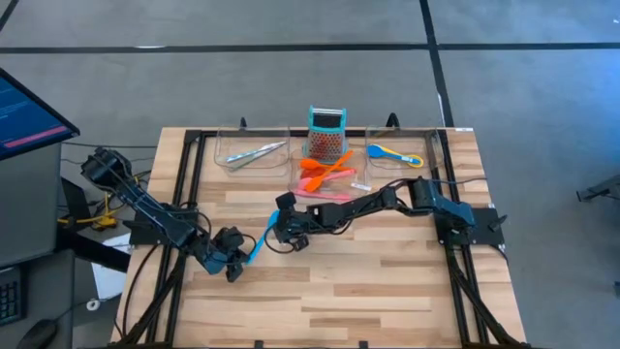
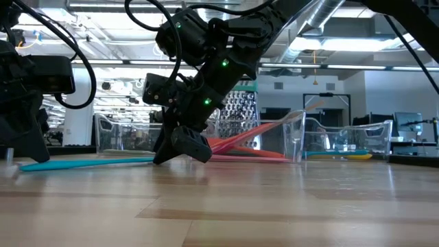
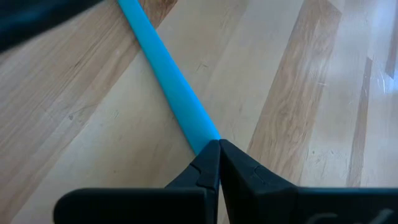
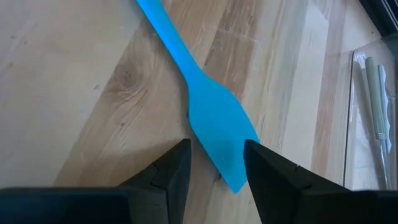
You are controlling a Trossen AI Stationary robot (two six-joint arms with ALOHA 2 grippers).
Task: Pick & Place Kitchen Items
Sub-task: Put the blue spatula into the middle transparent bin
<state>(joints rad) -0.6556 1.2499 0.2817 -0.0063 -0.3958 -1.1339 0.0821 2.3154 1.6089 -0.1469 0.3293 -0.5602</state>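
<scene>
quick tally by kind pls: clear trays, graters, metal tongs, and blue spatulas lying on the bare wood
clear trays: 3
grater: 1
metal tongs: 1
blue spatula on the bare wood: 1
total: 6

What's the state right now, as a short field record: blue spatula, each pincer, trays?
blue spatula: flat on the table, between the two arms
left pincer: shut just over the spatula's handle end
right pincer: open, fingers either side of the blade end, low over the table
left tray: metal tongs
middle tray: orange and pink utensils, beside the grater
right tray: yellow-and-blue utensil
</scene>
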